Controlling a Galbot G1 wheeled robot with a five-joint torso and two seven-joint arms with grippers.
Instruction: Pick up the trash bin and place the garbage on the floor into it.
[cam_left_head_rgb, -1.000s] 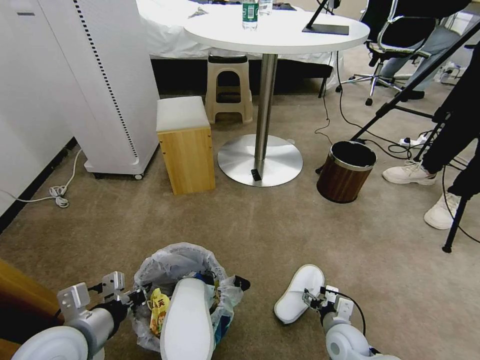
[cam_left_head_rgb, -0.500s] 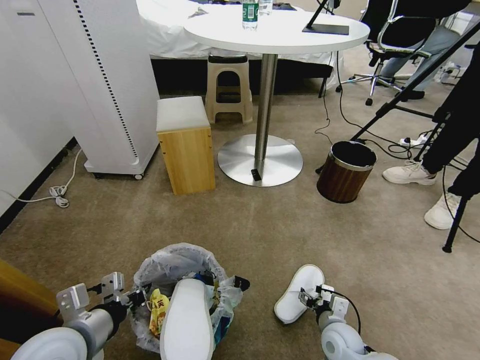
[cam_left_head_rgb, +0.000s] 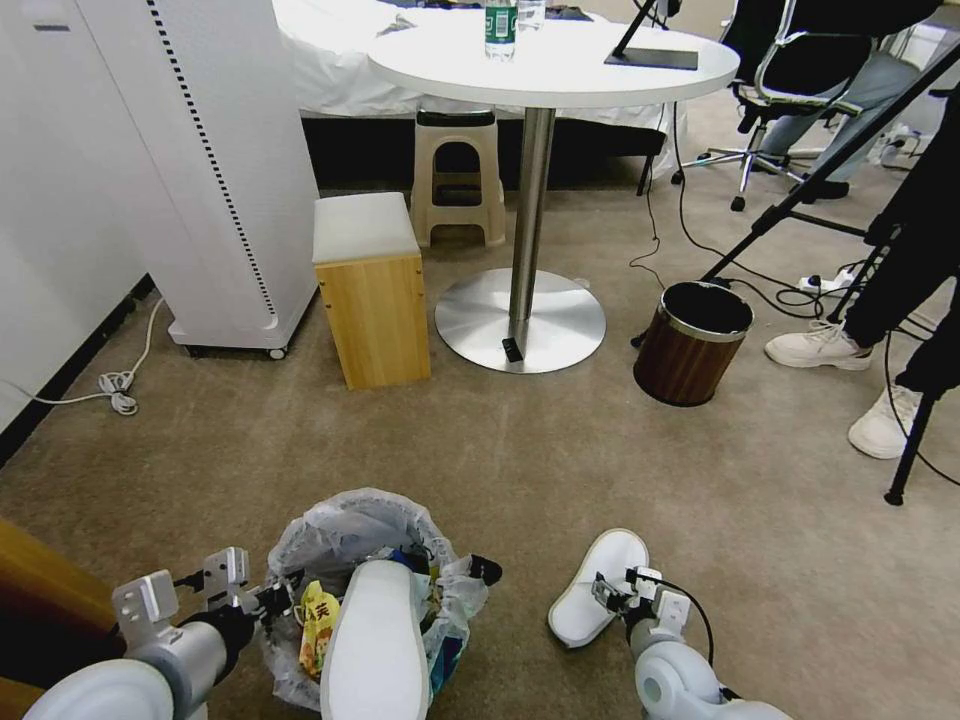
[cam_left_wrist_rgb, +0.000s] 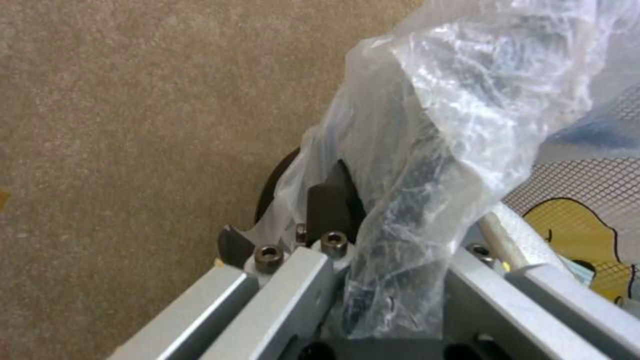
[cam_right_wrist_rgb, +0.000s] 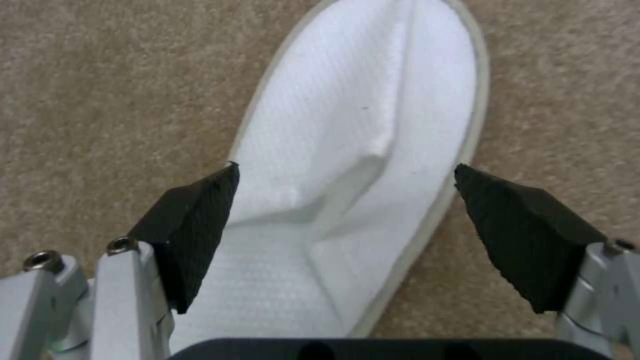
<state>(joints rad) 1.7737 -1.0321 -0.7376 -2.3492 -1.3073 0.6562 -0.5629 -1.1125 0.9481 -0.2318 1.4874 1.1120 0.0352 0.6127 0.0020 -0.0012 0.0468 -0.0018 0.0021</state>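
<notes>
Below both grippers: floor (cam_left_head_rgb: 520, 470), tan short-pile carpet, under everything here.
Trash bin (cam_left_head_rgb: 340, 530): directly ahead of the left gripper, clear liner spilling over the rim; packed with wrappers, and one white slipper (cam_left_head_rgb: 375, 640) stands out of the top.
Left gripper (cam_left_head_rgb: 268, 598): clamped on the bin's near rim; the left wrist view shows one dark pad (cam_left_wrist_rgb: 330, 200) outside the wall with bunched liner (cam_left_wrist_rgb: 427, 165) drawn through the closed jaws.
Loose slipper (cam_left_head_rgb: 597, 585): flat on the carpet, well to the right of the bin, toe pointing away from the right gripper.
Right gripper (cam_left_head_rgb: 612, 592): low over the middle of that slipper, jaws spread wide; in the right wrist view the dark pads (cam_right_wrist_rgb: 193, 225) sit either side of it, neither touching.
Step in hand: judged to be lining up on the last slipper, grasp not yet made.
Next move calls for: sinking slightly and pinching across the slipper's width, getting under its thin edge without snagging pile.
</notes>
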